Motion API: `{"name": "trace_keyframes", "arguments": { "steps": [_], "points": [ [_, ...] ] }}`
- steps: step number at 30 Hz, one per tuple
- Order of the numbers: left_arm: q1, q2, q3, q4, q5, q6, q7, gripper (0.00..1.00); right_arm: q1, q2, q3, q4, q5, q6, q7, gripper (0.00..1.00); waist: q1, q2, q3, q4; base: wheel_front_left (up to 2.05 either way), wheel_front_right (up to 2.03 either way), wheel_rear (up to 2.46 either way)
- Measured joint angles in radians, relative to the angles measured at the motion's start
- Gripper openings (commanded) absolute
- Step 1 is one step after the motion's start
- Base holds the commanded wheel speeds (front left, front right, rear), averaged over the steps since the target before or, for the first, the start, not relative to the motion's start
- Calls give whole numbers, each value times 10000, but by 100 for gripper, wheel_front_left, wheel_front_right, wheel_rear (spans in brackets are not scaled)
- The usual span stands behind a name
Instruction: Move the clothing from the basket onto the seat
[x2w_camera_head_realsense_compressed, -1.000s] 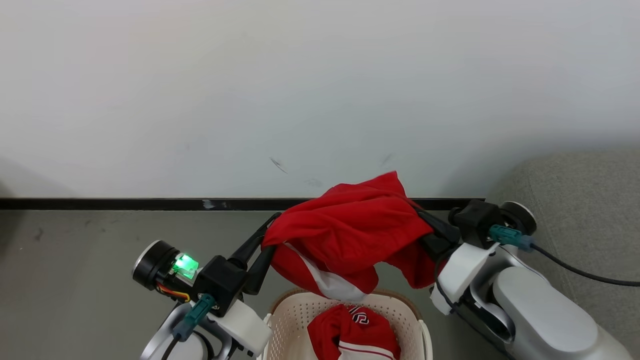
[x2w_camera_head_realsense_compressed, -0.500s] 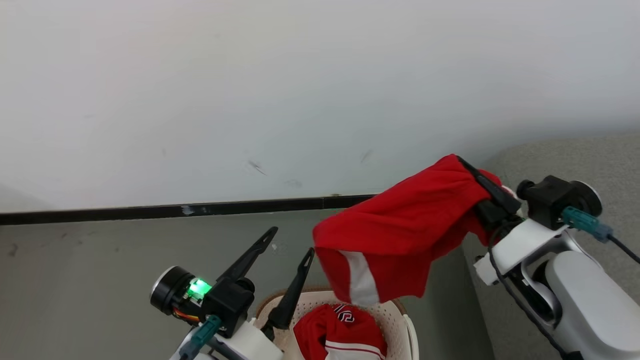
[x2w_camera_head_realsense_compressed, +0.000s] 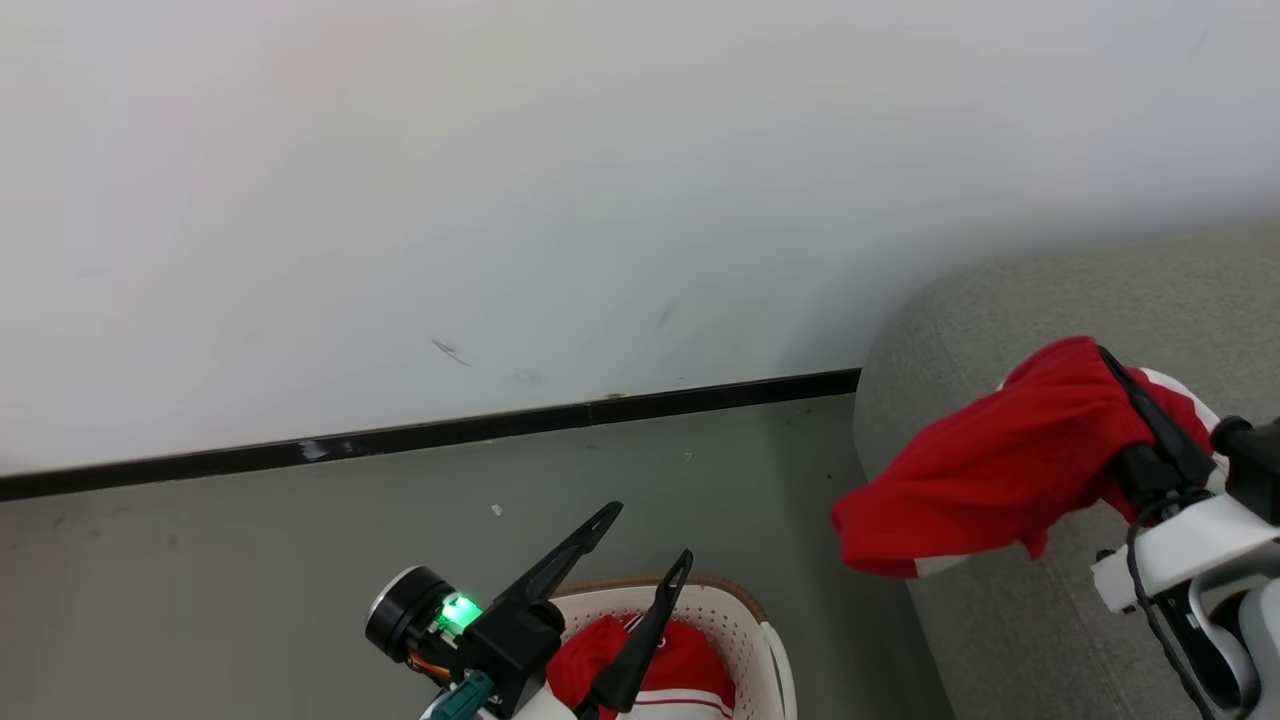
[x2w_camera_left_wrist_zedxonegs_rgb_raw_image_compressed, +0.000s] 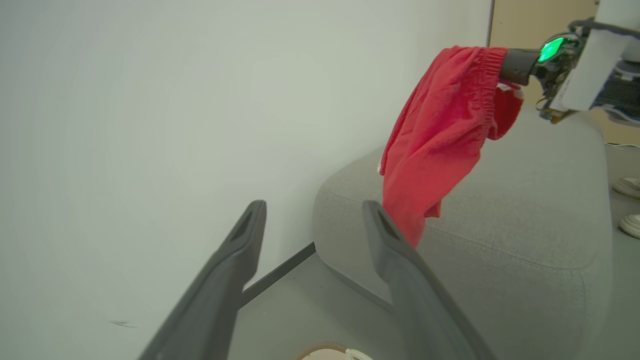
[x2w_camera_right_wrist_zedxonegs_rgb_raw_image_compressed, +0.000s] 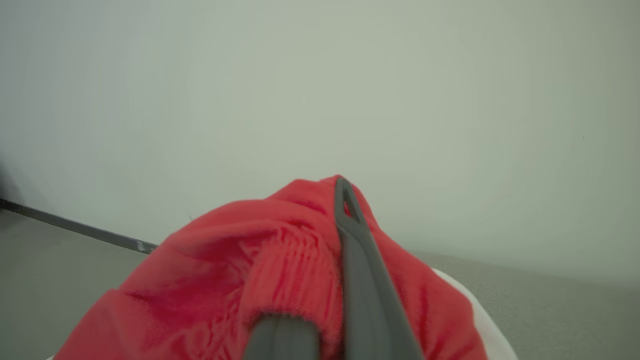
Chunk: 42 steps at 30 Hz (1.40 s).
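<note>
Right gripper (x2w_camera_head_realsense_compressed: 1112, 366) clamped on red garment (x2w_camera_head_realsense_compressed: 985, 470), which hangs over seat (x2w_camera_head_realsense_compressed: 1000, 300) corner edge. Left gripper (x2w_camera_head_realsense_compressed: 650, 532) spread wide, empty, above basket (x2w_camera_head_realsense_compressed: 745, 612) rim; more clothing (x2w_camera_head_realsense_compressed: 685, 668) inside. Bare floor (x2w_camera_head_realsense_compressed: 300, 560) left.

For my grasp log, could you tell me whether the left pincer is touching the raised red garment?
Apart. The head view shows bare floor between the open left pincer and the red garment, which the right pincer holds.
</note>
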Motion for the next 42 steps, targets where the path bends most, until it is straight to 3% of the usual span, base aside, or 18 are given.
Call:
{"name": "trace_keyframes", "arguments": {
  "steps": [13, 20, 27, 32, 42],
  "points": [
    [-3, -113, -403, 282, -251, -226, -188, 100, 1865, 558, -1409, -1122, -506, 0, 0, 0, 0, 0, -34, -1078, 0, 0, 0],
    [-4, -240, -456, 364, -263, -245, -278, 100, 2459, 934, -1611, -1526, -593, 0, 0, 0, 0, 0, -44, -1683, 0, 0, 0],
    [-2, -276, -414, 393, -263, -159, -393, 100, 2546, 1034, -1058, -1588, -280, 0, 0, 0, 0, 0, -31, -2218, 0, 0, 0],
    [6, -270, -217, 357, -242, 119, -401, 100, 1553, 596, -493, -1373, -17, 0, 0, 0, 0, 0, 58, -2485, 0, 0, 0],
    [18, 29, 13, -2, 92, 468, -405, 100, -1530, -324, -930, -65, 780, 0, 213, 0, 0, 0, 586, -2575, 0, 0, 0]
  ]
}}
